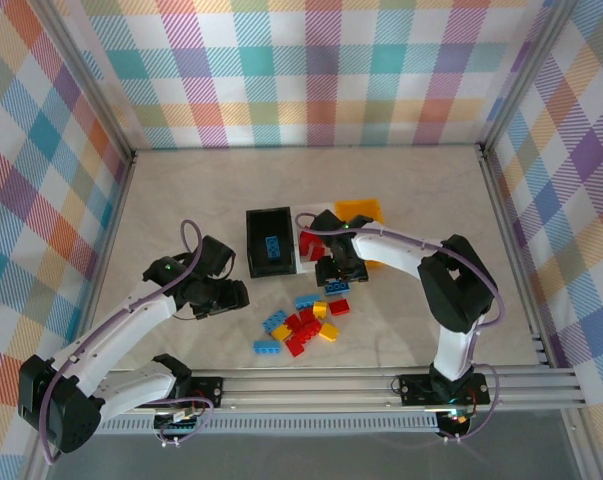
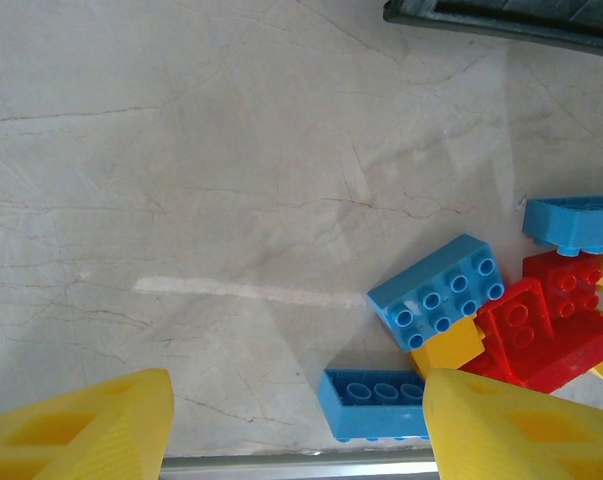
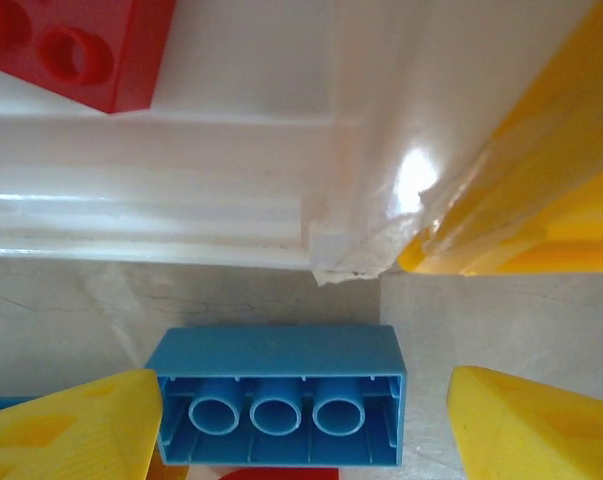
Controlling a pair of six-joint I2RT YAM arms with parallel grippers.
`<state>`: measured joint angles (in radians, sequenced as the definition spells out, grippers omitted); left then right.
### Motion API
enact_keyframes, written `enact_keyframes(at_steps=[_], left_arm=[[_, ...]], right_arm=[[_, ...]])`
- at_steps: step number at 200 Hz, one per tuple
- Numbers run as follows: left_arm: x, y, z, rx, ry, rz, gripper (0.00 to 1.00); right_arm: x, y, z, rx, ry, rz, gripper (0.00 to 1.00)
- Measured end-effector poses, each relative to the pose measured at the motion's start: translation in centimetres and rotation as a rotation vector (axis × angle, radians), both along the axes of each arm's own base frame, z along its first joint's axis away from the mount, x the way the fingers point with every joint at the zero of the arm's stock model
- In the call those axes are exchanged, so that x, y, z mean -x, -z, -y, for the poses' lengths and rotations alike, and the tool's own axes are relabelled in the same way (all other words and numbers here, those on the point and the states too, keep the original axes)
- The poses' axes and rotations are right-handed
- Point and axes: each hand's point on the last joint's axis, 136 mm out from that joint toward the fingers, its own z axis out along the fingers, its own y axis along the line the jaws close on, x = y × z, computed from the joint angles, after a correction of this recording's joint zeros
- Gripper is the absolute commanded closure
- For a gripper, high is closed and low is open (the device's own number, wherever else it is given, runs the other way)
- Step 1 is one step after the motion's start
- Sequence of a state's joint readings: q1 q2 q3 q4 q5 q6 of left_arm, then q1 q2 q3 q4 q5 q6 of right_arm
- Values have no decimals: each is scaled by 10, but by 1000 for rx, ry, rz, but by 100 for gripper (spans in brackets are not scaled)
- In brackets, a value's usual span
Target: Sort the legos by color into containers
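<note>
Right hand (image 3: 301,415) spread wide; 1 blue lego (image 3: 281,385) (underside showing) between its fingers.

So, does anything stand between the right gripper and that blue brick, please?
Nothing visible does: the blue brick lies between the fingers of the open right gripper, with the white bin wall just beyond it.

Red, blue, yellow legos (image 1: 301,324); pastel plaid walls (image 1: 311,70).

Pale marbled tabletop (image 1: 191,195), pastel plaid walls (image 1: 311,70) around it, aluminium rail (image 1: 331,382) along near edge
</note>
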<state>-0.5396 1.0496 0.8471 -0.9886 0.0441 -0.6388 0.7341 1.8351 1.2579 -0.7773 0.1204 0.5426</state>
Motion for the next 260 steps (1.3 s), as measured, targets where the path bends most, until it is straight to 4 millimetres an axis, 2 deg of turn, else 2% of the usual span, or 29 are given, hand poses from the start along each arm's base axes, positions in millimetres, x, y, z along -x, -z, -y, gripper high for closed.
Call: enact_keyframes(at_steps=[33, 67, 110, 260], left_arm=[[1, 0, 0, -1, 2, -5, 32], [2, 2, 1, 6, 2, -18, 32], [2, 2, 1, 8, 3, -21, 32], [4, 3, 1, 13, 5, -26, 32]], right_arm=[[-5, -1, -4, -7, 12, 31, 25], [-2, -1, -9, -8, 7, 36, 25], [6, 8, -2, 17, 22, 19, 25], [5, 9, -1, 25, 43, 26, 21]])
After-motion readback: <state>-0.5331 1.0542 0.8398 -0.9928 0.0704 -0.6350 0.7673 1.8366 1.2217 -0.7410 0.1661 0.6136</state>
